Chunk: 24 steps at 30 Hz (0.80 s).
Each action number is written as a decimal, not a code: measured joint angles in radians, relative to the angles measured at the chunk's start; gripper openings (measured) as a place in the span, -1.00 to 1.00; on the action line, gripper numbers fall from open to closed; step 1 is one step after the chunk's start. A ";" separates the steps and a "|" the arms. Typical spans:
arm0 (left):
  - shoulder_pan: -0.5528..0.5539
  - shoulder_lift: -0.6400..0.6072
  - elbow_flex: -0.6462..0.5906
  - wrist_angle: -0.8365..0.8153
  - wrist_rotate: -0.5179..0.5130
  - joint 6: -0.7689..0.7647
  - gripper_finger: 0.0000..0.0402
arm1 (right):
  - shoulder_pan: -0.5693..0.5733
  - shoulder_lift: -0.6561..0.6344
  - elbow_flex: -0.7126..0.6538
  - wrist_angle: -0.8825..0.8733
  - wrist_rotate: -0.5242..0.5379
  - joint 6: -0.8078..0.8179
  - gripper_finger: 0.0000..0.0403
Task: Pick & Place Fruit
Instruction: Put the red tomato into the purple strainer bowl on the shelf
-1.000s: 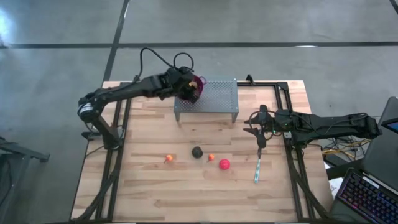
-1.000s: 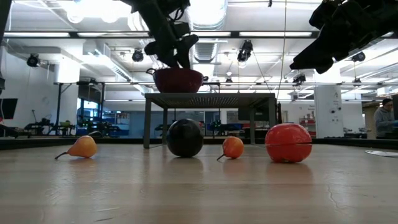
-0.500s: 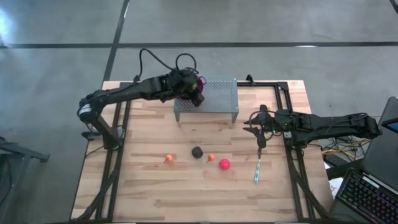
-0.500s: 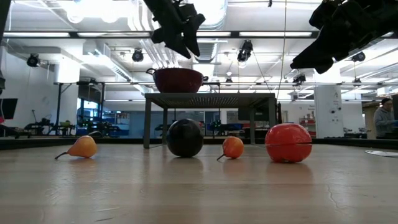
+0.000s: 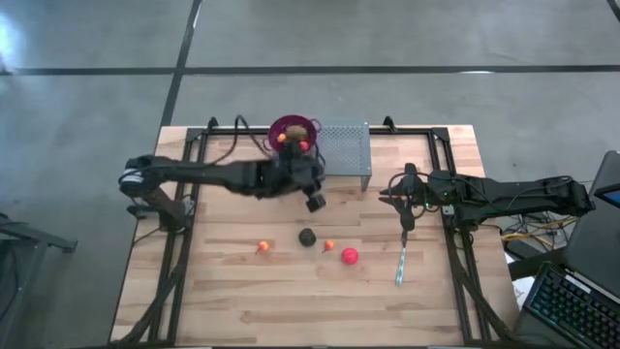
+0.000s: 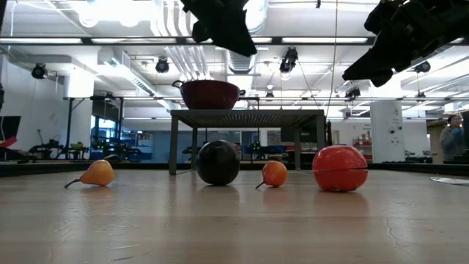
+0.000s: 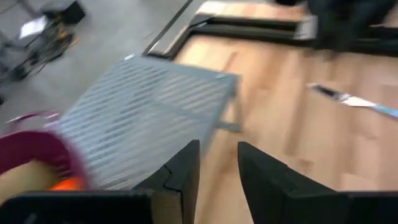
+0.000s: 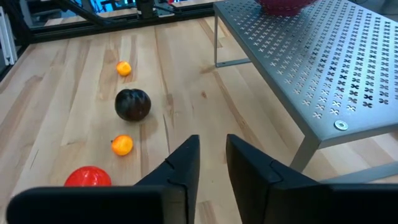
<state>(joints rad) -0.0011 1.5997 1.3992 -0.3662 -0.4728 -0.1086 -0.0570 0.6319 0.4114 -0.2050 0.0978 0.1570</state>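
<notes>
Since the left gripper [image 5: 315, 200] hung empty over the light wooden worktop [image 5: 242, 301], just in front of the grey perforated metal rack [image 5: 344, 155], I judged the step in hand to be reaching for the next fruit. Its dark fingers [image 7: 183, 168] stood narrowly apart with nothing between them. The nearest piece was the dark brown-black ball [image 5: 307, 237], lying mid-worktop between the rack and the front edge.

To do it well, I would have opened the jaws wider, centred them over the ball, and come straight down so neither finger nudged it into a roll.

That ball was round, so it had no long axis and any approach angle suited. A small orange pear-shaped fruit [image 5: 263, 247] lay toward the left edge, its stem pointing that way, and a smaller orange fruit [image 5: 328, 245] sat beside a shiny red ball [image 5: 350, 256]. Some fruit already sat in the purple two-handled colander bowl [image 5: 274, 131] on the rack.

The right gripper [image 5: 406, 215] waited near the right edge, jaws narrow and empty.
</notes>
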 joint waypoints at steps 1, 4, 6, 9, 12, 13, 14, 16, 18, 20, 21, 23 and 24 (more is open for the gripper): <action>-0.021 0.000 -0.020 0.037 0.000 0.004 -0.45 | 0.000 0.000 0.000 0.000 0.000 0.000 -0.66; -0.077 -0.002 -0.084 0.130 0.000 0.006 -0.48 | 0.000 0.000 0.000 0.000 0.000 0.000 -0.70; -0.112 -0.002 -0.130 0.180 0.000 0.015 -0.49 | 0.000 0.000 0.000 0.000 0.000 0.000 -0.72; -0.149 -0.007 -0.203 0.243 0.001 0.022 -0.50 | 0.000 0.000 0.000 0.000 0.000 0.000 -0.74; -0.178 -0.037 -0.284 0.315 -0.004 0.021 -0.50 | 0.000 0.000 0.000 0.000 0.000 0.000 -0.77; -0.188 -0.055 -0.315 0.335 -0.017 0.021 -0.50 | 0.000 0.000 0.000 0.000 0.000 0.000 -0.77; -0.198 -0.076 -0.348 0.356 -0.036 0.022 -0.51 | 0.000 0.000 0.000 0.000 0.000 0.000 -0.78; -0.222 -0.132 -0.416 0.393 -0.083 0.023 -0.53 | 0.000 0.000 0.000 0.000 0.000 -0.004 -0.79; -0.244 -0.202 -0.485 0.417 -0.129 0.023 -0.54 | 0.000 0.000 0.000 0.000 0.000 -0.031 -0.78; -0.261 -0.284 -0.550 0.429 -0.147 0.023 -0.55 | 0.000 0.000 0.000 0.000 0.000 -0.062 -0.76; -0.268 -0.327 -0.582 0.430 -0.148 0.023 -0.56 | 0.000 0.000 0.000 0.000 0.001 -0.075 -0.75; -0.280 -0.408 -0.645 0.447 -0.149 0.023 -0.57 | 0.000 0.000 0.000 0.000 0.001 -0.087 -0.73; -0.287 -0.451 -0.677 0.457 -0.150 0.024 -0.57 | 0.000 0.000 0.000 0.000 0.001 -0.086 -0.71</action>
<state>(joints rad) -0.2883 1.1490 0.7219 0.0903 -0.6225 -0.0847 -0.0571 0.6315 0.4114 -0.2050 0.0990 0.0706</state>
